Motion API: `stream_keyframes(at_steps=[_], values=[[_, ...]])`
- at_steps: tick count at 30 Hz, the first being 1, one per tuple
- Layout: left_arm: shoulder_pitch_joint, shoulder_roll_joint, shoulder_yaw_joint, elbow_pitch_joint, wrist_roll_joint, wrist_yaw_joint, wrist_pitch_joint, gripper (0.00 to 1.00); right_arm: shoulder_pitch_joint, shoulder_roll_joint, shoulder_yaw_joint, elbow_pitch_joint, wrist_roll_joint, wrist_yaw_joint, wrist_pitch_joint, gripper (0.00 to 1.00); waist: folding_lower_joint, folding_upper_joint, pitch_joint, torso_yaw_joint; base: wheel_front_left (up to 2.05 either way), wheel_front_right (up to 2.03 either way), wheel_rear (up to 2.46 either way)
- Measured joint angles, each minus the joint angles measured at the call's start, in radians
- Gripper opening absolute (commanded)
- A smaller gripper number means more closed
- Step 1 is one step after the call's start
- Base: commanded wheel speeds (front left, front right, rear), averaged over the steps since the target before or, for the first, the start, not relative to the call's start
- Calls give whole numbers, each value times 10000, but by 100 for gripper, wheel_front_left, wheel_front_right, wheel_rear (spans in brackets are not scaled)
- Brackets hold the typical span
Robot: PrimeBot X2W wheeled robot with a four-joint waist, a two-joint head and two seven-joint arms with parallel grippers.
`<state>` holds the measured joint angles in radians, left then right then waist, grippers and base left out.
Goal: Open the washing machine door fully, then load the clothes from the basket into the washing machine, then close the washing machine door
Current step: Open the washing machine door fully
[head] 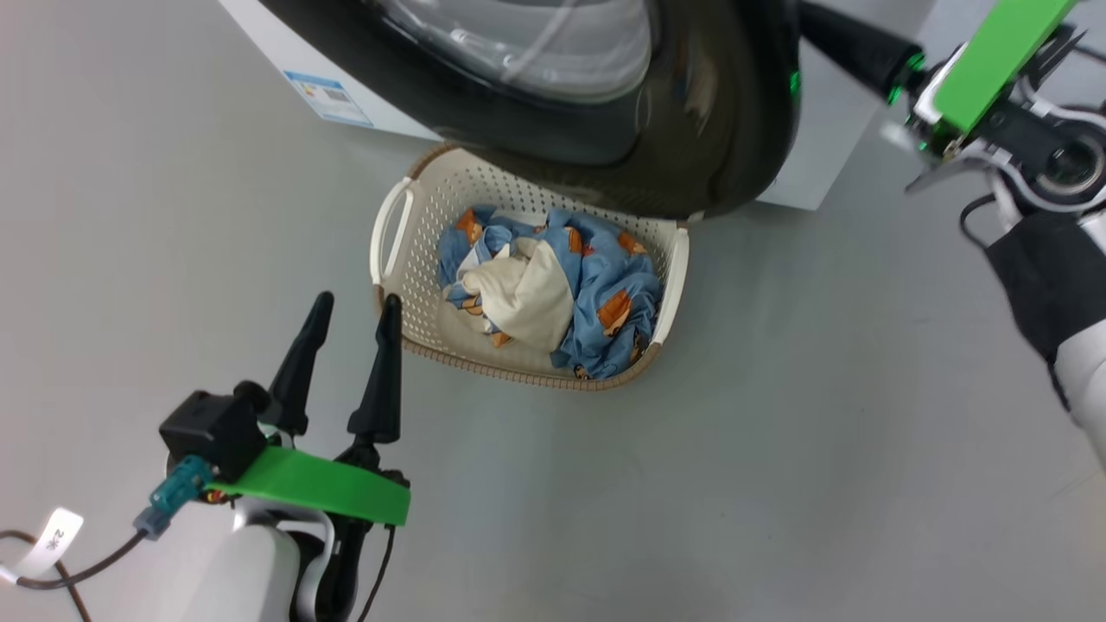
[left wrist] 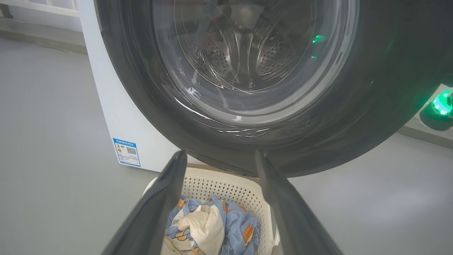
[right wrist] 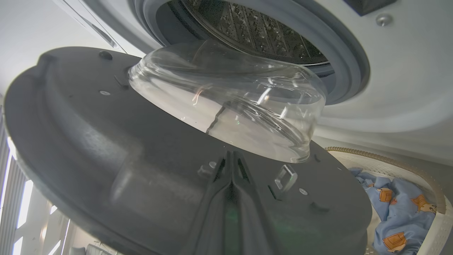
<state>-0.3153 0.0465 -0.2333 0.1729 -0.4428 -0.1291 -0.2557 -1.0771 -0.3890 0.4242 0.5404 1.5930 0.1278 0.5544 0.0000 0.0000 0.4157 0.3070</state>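
Observation:
The washing machine door (head: 708,130), black-rimmed with a glass bowl, stands partly open over the back of the basket (head: 432,199). The clothes (head: 605,285), blue printed pieces and a cream cloth, lie heaped in the basket. My left gripper (head: 355,301) hovers open at the basket's near left corner, empty; in its wrist view its fingers (left wrist: 166,198) frame the clothes (left wrist: 230,226) below the door (left wrist: 354,124). My right gripper (head: 808,17) reaches behind the door's free edge. It is shut (right wrist: 231,156), tips against the door's inner face (right wrist: 106,141) just below the glass. Behind it is the washing machine (right wrist: 407,71) with its open drum (right wrist: 254,32).
Bare grey floor surrounds the basket on the left, front and right. The machine's white body with a blue label (head: 333,97) stands at the back left. My right forearm (head: 1063,285) hangs at the far right edge.

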Motion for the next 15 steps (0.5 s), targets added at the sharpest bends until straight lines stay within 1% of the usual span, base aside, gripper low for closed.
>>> stream_keyframes(at_steps=[15], values=[[822,180,215,61,167,0,0,100,1629,594,564,-1020,2,-2,495,0,0,0,-1027,-188,0,0,0]])
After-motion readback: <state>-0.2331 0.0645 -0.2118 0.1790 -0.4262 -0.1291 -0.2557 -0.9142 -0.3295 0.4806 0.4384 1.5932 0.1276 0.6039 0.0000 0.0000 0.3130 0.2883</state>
